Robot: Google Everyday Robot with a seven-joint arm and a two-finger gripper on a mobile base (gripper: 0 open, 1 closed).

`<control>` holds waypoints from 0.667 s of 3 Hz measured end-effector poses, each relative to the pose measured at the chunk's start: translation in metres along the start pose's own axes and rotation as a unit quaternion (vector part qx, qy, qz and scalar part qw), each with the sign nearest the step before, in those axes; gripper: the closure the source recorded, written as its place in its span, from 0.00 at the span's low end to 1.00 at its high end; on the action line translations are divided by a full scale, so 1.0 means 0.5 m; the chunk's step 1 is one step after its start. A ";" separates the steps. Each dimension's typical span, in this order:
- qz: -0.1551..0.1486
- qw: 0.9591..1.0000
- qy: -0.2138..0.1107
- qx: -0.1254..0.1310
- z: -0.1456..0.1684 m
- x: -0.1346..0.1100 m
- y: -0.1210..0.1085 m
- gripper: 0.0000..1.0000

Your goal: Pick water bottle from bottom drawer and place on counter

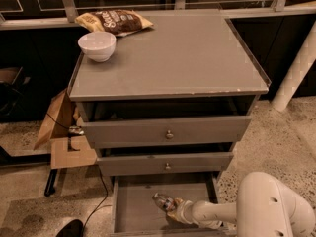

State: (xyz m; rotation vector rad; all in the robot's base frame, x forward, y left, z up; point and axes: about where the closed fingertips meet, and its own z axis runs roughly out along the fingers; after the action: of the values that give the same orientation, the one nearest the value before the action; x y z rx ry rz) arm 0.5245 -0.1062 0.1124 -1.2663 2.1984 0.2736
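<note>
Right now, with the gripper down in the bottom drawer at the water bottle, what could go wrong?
1. The gripper sits at the water bottle low in the bottom drawer; the middle drawer front hangs just above, so a straight lift may clip it.
2. The water bottle lies on its side, so it may roll or slip.
3. The counter holds a bowl and a chip bag at back left; set down away from them.

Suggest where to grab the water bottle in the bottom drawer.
Probably mid-body, from above: the water bottle seems to lie on its side on the bottom drawer floor, and the drawer walls block sideways approaches. The gripper is closed at one end of it.
</note>
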 end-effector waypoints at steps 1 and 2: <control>0.000 1.000 0.000 0.000 -0.004 -0.003 0.000 1.00; -0.051 0.998 -0.018 -0.043 -0.075 -0.031 0.017 1.00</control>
State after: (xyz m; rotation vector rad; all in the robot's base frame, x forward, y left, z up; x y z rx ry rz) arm 0.5090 -0.1074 0.1509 -1.4039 2.1044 0.3511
